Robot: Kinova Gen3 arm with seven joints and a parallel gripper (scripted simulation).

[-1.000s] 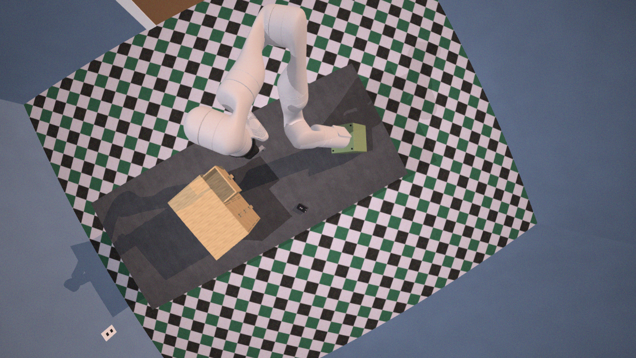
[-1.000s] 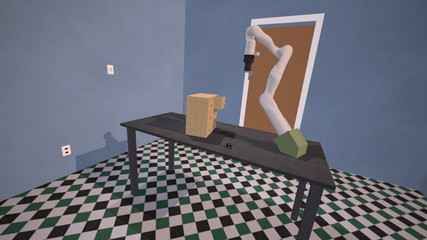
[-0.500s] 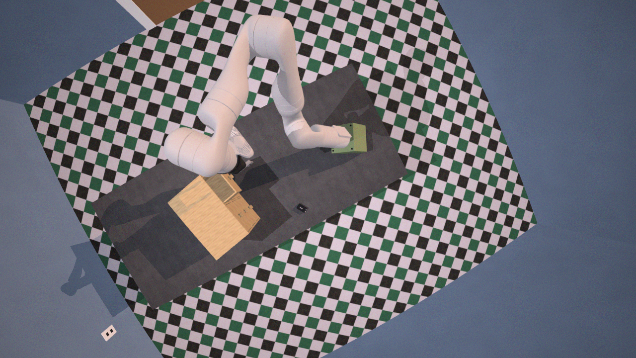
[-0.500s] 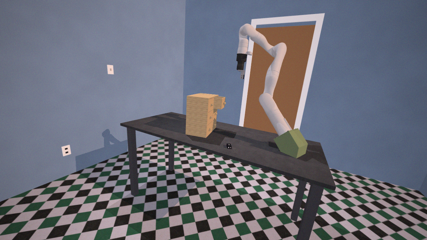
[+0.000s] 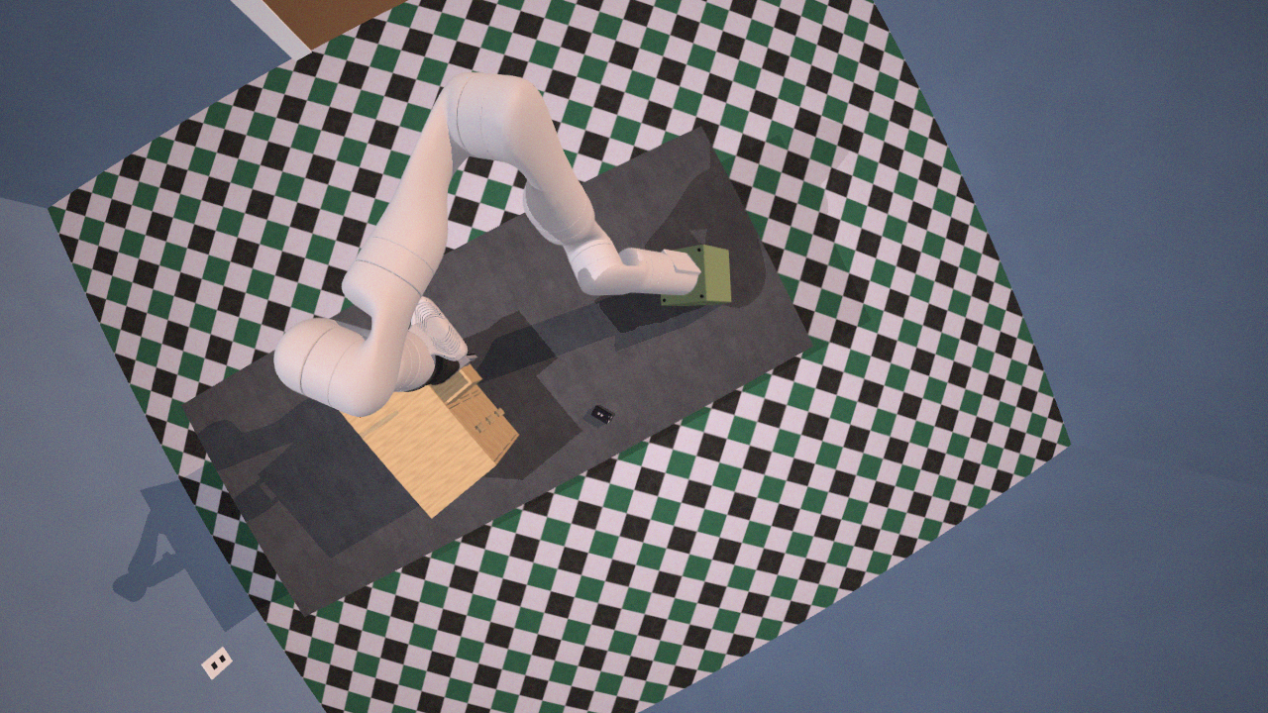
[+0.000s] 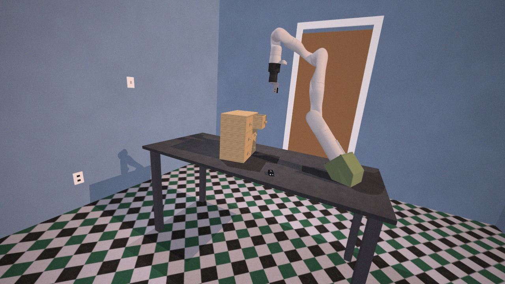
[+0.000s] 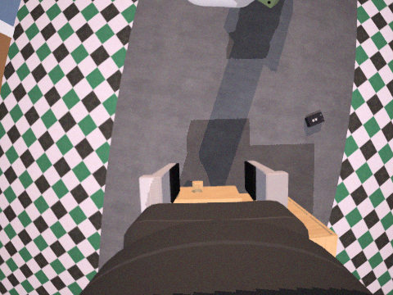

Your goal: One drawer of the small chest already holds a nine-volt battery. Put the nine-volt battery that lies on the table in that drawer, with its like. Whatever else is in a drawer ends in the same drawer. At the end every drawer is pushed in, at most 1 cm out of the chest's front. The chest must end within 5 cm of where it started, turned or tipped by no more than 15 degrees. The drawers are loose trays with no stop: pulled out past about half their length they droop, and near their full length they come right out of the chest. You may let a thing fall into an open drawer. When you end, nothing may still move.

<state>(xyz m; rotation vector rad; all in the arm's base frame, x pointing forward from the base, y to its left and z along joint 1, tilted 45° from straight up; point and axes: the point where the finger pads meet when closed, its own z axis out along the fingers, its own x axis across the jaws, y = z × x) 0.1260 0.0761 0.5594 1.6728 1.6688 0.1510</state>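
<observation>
- Claw [image 5: 469, 358] [image 6: 275, 88] [image 7: 212, 176] is wide open, nothing in it, hanging high above the chest [image 5: 431, 448] [image 6: 232, 137] [image 7: 323, 242] near the pulled-out drawer [image 5: 465, 381] [image 6: 261, 121] [image 7: 209, 193].
- Loose battery [image 5: 602, 414] [image 6: 270, 172] [image 7: 314, 119] is on the table [image 5: 656, 363] [image 6: 292, 183] [image 7: 155, 94], out in front of the chest and well apart from it, near the long edge.
- My read: step in hand is checking that drawer or lining up over it. Its contents aren't readable from here; the claw's body blocks most of the wrist view.
- To do it well: stay above the rim, shift until the wrist camera sees the tray floor, confirm the matching battery before fetching the loose one.
- Don't pull the tray further; droop is the risk. Keep fingertips off its walls.
- If it's the right drawer: pick the battery squarely, release low over the tray, then push the front straight in so the chest doesn't slide or turn. If wrong, push it in and try another.
- Count: one chest, one loose battery, one drawer plainly out, an upper one. Three knobs show down the near column in the exterior view; full drawer total unclear. One arm [image 5: 398, 239] [image 6: 319, 74], one claw, two fingers, one green block [image 5: 716, 274] [image 6: 344, 169] at the arm's foot. Second battery: not visible.

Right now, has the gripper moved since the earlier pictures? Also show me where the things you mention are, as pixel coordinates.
Yes. In the top view, the gripper [image 5: 468, 358] [image 6: 275, 88] [image 7: 212, 176] has shifted toward the chest [image 5: 431, 452] [image 6: 232, 135] [image 7: 323, 242], from beyond the pulled-out drawer [image 5: 456, 384] [image 6: 260, 121] [image 7: 209, 193] to beside and above it.
</observation>
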